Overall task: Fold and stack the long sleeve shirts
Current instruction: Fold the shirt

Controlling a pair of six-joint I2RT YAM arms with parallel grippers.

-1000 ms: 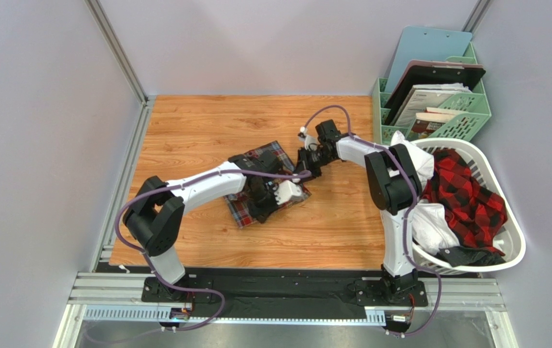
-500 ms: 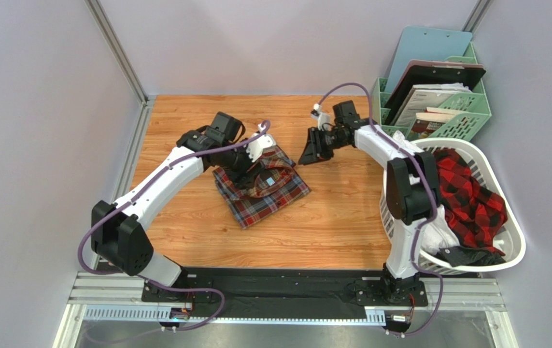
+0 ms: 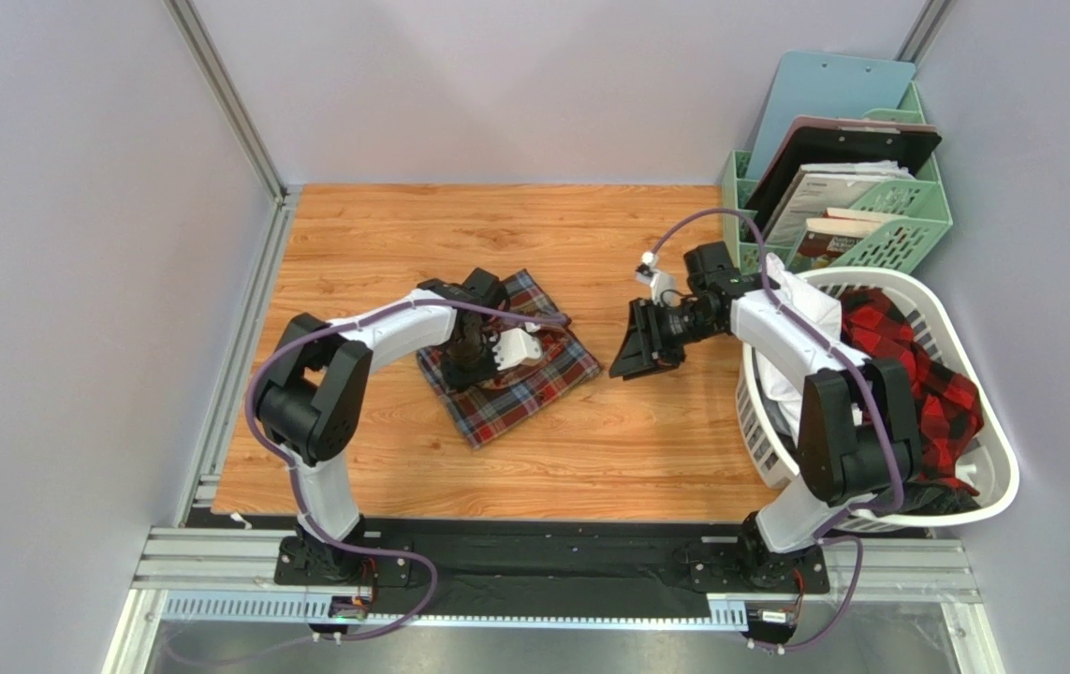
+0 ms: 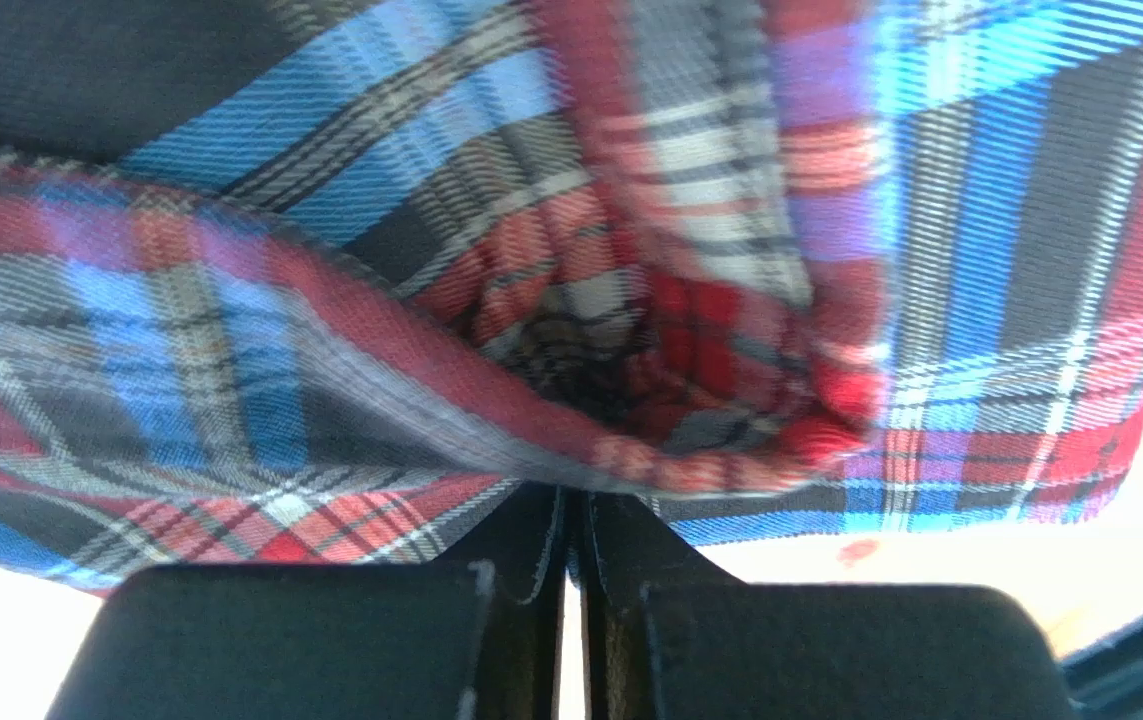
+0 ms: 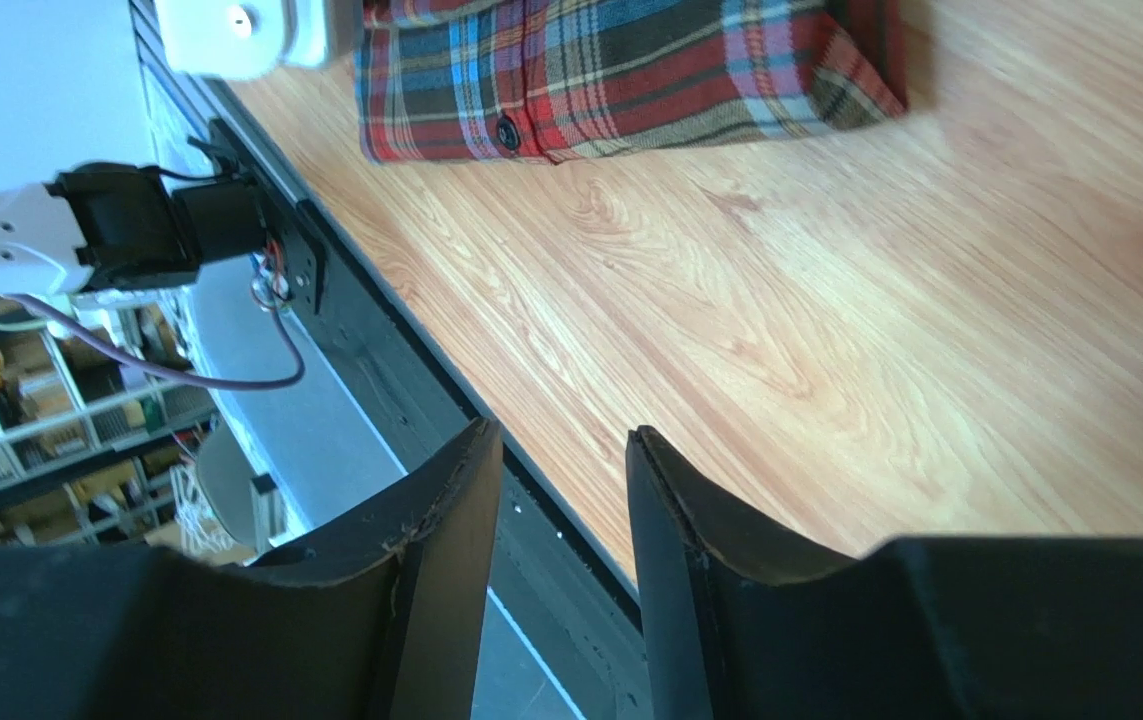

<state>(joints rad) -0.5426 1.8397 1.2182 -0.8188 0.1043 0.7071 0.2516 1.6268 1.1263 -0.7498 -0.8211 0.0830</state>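
— at the near edge of the table (image 3: 611,464), both arm bases, bolted side by side. anything folded yet?
— yes. just beyond, left of centre: tartan shirt (image 3: 519,400), folded into a small packet, flat on the wood, set cornerwise.
— left gripper (image 3: 515,351)?
— down on top of that packet, at its left edge. from the left wrist, fingers (image 4: 525,600) pressed together, only a sliver of light between, tips right up against a rolled fold of the plaid. cannot tell whether any cloth is caught there.
— and the right gripper (image 3: 635,358)?
— just right of the packet, apart from it, above bare wood. jaws parted, nothing between. from the right wrist, wood grain and the table's dark edge rail in the gap, and the packet's buttoned edge further off.
— second shirt?
— further right, beside the table: red-and-black check shirt (image 3: 920,379), heaped in a white laundry basket (image 3: 1004,478), with pale cloth (image 3: 836,435) bundled alongside.
— behind that?
— at the far right corner, a green file rack (image 3: 920,211), with clipboards and papers standing in it.
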